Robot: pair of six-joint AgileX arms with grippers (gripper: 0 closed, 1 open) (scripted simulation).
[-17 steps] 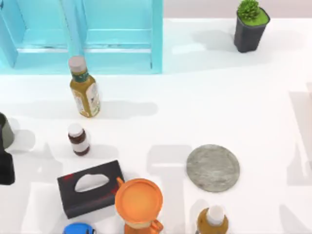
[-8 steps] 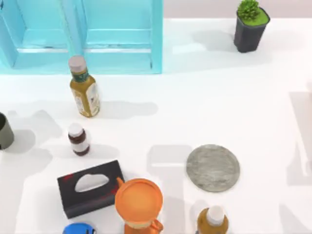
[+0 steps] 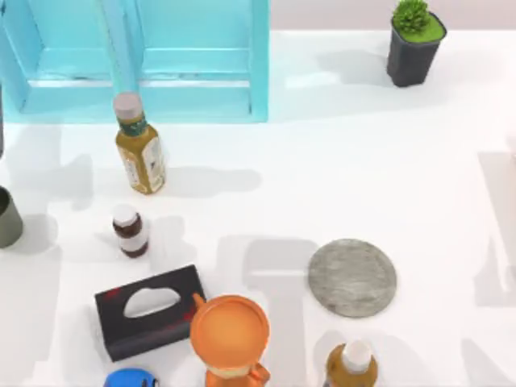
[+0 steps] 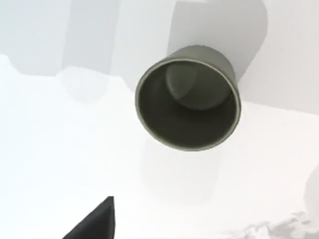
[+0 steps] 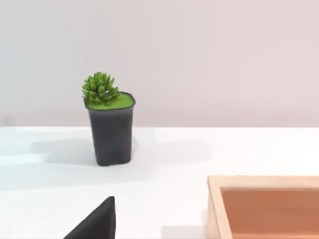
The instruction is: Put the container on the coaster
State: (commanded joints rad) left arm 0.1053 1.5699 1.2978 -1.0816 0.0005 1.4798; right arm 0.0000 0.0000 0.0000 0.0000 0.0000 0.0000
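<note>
While our left tool's opening can't be told, we see the cup point(image 3: 8, 218) upright and free at the surface's left edge, well apart from the coaster point(image 3: 352, 277), and judge it light, stiff, best pinched across its rim.

The container point(image 3: 8, 218) stands at the table's point(image 3: 363, 177) left edge; the coaster point(image 3: 352, 277) lies well apart, right of centre; the pill bottle point(image 3: 129, 230) stands between them.
</note>
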